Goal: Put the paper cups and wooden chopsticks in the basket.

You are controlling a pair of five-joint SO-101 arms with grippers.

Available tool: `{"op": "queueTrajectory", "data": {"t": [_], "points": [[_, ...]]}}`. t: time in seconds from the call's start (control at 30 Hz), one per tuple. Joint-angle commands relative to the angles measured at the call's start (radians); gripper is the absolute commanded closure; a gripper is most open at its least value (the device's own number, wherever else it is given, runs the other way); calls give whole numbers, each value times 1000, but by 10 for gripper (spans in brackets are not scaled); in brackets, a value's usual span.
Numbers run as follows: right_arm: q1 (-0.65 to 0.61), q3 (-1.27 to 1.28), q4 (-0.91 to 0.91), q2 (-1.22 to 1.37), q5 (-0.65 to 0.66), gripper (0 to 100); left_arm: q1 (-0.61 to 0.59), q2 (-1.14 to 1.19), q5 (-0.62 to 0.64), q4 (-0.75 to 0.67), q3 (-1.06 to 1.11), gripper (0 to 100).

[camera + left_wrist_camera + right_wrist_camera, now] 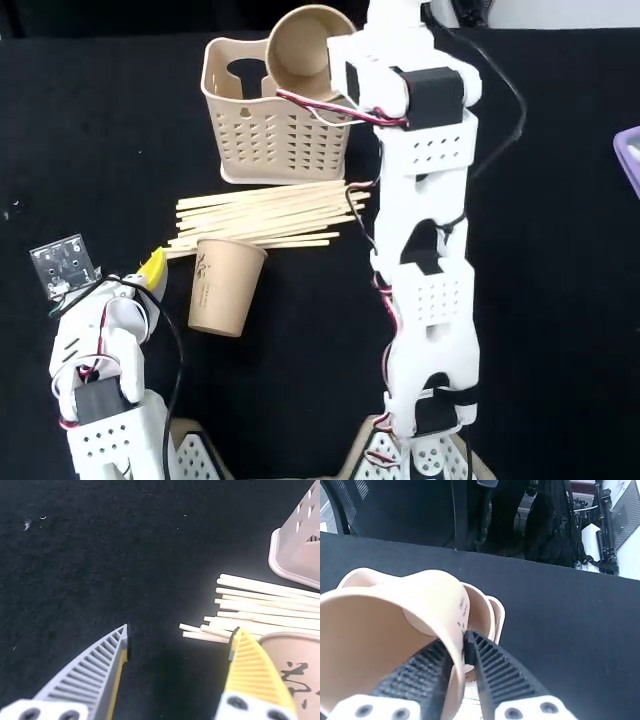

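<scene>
My right gripper pinches the rim of the tan paper cup, tilted over the beige perforated plastic basket. I should centre it above the basket's opening before releasing.

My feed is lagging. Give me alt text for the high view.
The right gripper holds a tilted cup over the basket. Chopsticks lie piled in front of the basket, a second cup just nearer, with the open left gripper beside that cup.
</scene>
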Motion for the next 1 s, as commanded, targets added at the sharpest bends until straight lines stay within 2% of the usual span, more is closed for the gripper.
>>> {"op": "queueTrajectory", "data": {"t": [0.0, 0.3, 0.67, 0.97], "points": [[-12, -36, 6, -65, -2, 988, -7, -6, 8, -20, 22, 681], [37, -36, 40, -70, -2, 988, -7, -6, 8, -20, 22, 681], [34, -35, 71, -128, -2, 988, -7, -6, 8, -21, 22, 681], [32, 91, 26, -77, -2, 988, -7, -6, 8, -20, 22, 681]]}}
